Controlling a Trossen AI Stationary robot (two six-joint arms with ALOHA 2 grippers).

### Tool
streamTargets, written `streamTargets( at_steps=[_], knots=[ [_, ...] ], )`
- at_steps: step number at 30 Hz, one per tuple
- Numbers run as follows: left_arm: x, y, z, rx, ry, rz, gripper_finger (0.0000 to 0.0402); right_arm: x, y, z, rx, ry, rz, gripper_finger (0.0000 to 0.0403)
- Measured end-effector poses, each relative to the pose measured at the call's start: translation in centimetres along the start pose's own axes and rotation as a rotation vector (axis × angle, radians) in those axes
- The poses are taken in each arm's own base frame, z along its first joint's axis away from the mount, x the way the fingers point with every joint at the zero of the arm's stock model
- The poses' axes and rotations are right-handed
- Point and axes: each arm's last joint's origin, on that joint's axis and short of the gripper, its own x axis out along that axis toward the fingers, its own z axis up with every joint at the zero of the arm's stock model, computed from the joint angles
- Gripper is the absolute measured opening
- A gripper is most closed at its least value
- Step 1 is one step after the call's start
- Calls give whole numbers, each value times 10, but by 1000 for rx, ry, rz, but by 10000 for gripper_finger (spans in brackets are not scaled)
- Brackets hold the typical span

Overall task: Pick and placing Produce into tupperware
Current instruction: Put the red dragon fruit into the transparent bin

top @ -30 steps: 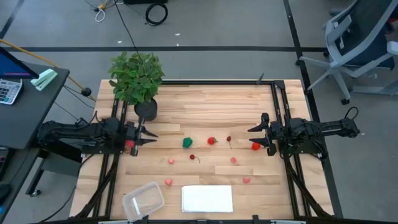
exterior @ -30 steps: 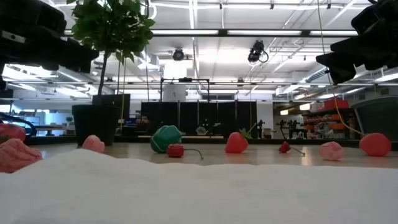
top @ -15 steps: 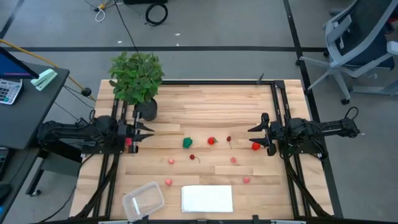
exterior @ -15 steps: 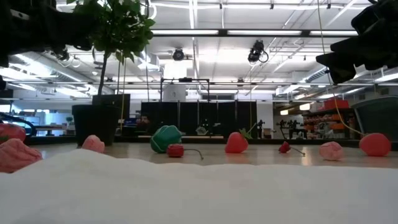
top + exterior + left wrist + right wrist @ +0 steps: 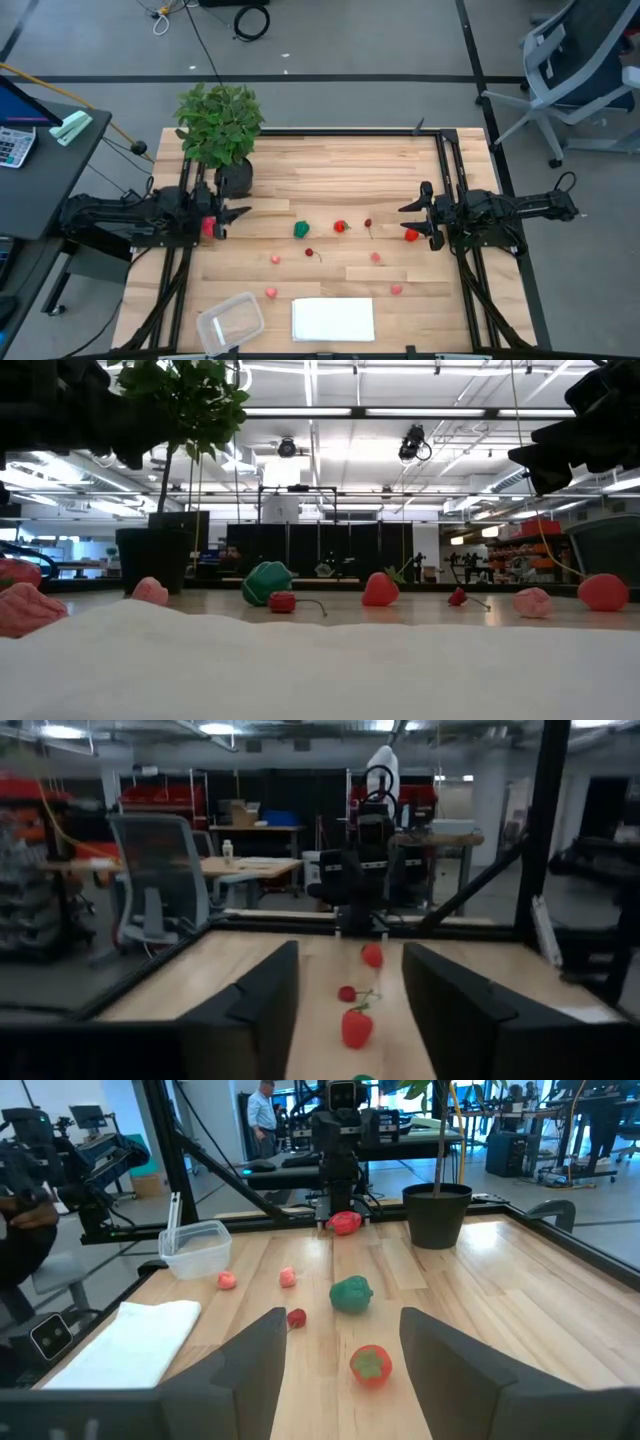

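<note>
Small produce lies scattered on the wooden table [image 5: 330, 165]: a green pepper [image 5: 301, 229], a red strawberry [image 5: 340, 227], a cherry [image 5: 368, 224], several pink pieces such as one [image 5: 376, 257], and a red piece [image 5: 411, 235] beside my right gripper [image 5: 408, 222]. Another red piece [image 5: 209, 227] lies under my left gripper [image 5: 243, 213]. The clear tupperware [image 5: 231, 322] stands at the near left corner. Both grippers hover at the table's left and right sides, pointing level toward each other, open, with nothing between the fingers [image 5: 255, 1010] [image 5: 250, 1365].
A potted leafy plant [image 5: 220, 125] stands at the far left, close behind my left gripper. A flat white sheet [image 5: 333, 320] lies at the near edge next to the tupperware. Black frame rails run along both sides. Bare wood lies across the far middle.
My left gripper has rolled about its own line and tipped up a little while staying over the same spot at the table's left side. The produce and tupperware lie where they were.
</note>
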Motion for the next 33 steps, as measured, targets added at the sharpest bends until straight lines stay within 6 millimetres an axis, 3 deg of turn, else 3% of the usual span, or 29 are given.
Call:
streamTargets(
  at_steps=[8, 13, 18, 22, 27, 33],
  knots=[
    [0, 0, 0, -159, 2, 1, 244, 0, 0, 0, -7, 0, -1, 206],
    [0, 0, -1, -308, 7, -5, 238, 0, 0, 0, -57, 0, -1, 206],
    [0, -2, -2, -482, 38, -61, 223, 0, 0, 3, 116, -35, -1, 206],
    [0, -2, 1, -527, 38, -67, 215, -1, 0, 10, 76, -105, -7, 206],
    [1, -4, 36, -533, -13, -83, 213, -2, 1, 17, 85, -182, 2, 206],
    [2, -6, 95, -487, 90, -28, 213, -4, 2, 27, 9, -282, -8, 206]
  ],
)
